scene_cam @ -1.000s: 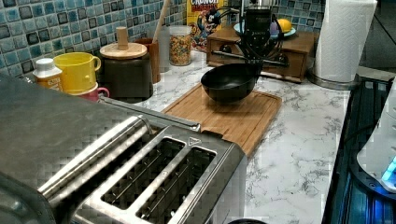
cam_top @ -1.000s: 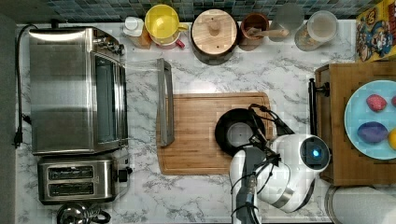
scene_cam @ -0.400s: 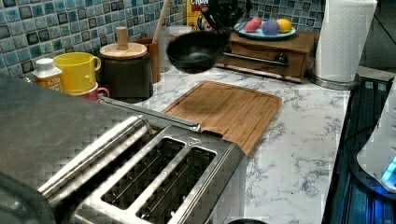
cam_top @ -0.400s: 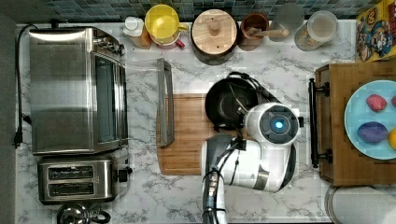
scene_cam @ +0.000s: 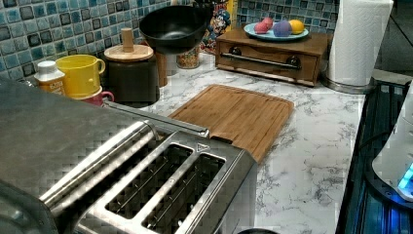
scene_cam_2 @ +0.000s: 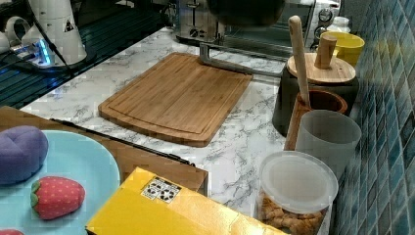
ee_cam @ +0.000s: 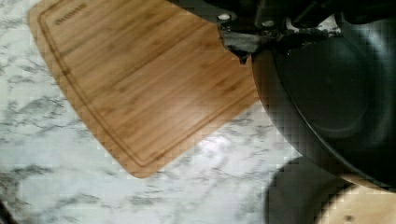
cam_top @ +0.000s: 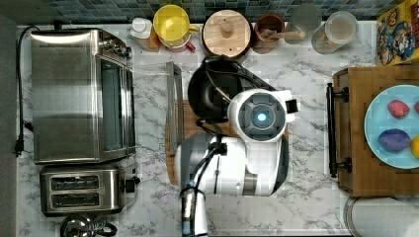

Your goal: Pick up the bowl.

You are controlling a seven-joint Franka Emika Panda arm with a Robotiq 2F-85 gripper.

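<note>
- High above the counter [scene_cam: 311, 146], the bowl [scene_cam: 175, 27] hangs in the air, clear of the board [scene_cam: 238, 114]
- In the wrist view the gripper [ee_cam: 254, 32] clamps the bowl's rim, grasping it
- In the top view the bowl sits between the lid [cam_top: 227, 32] and the arm [cam_top: 259, 128]
</note>
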